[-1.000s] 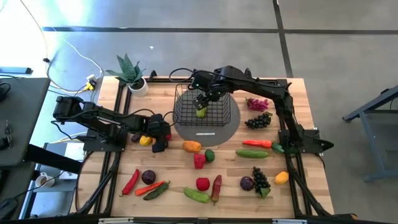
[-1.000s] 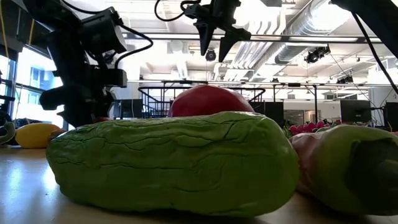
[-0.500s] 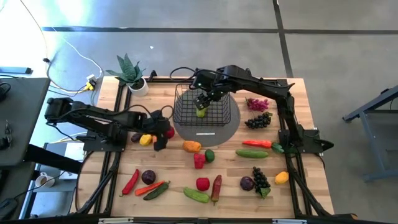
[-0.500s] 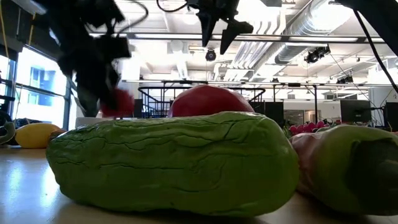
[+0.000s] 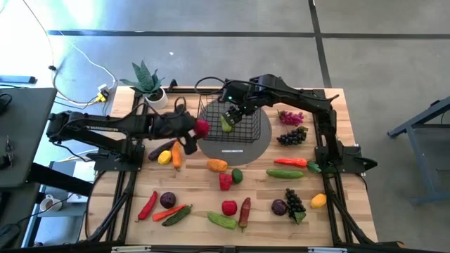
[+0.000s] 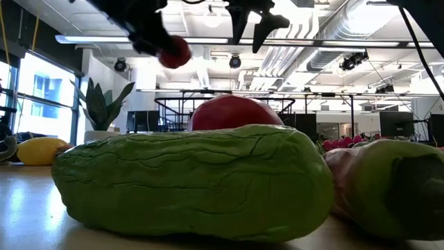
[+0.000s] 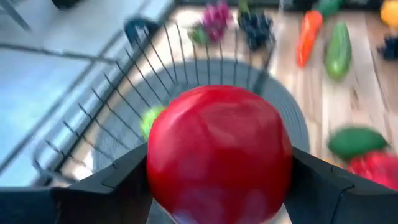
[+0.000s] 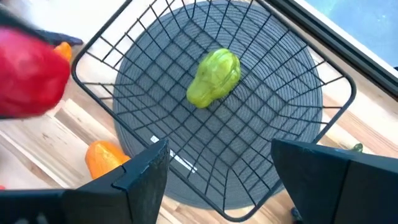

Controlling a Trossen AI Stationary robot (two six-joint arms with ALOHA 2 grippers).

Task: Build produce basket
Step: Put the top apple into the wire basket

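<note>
Gripping a red tomato [image 7: 219,152], the left gripper [image 5: 197,128] hangs at the black wire basket's [image 5: 242,131] left rim; inside lies a green pepper [image 8: 214,77]. Above, the right gripper [image 8: 214,163] hovers, fingers apart, empty.

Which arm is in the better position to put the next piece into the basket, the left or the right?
The left. The left gripper holds a red tomato right at the rim of the basket. The right gripper is open and empty above the basket, over a green pepper.
</note>
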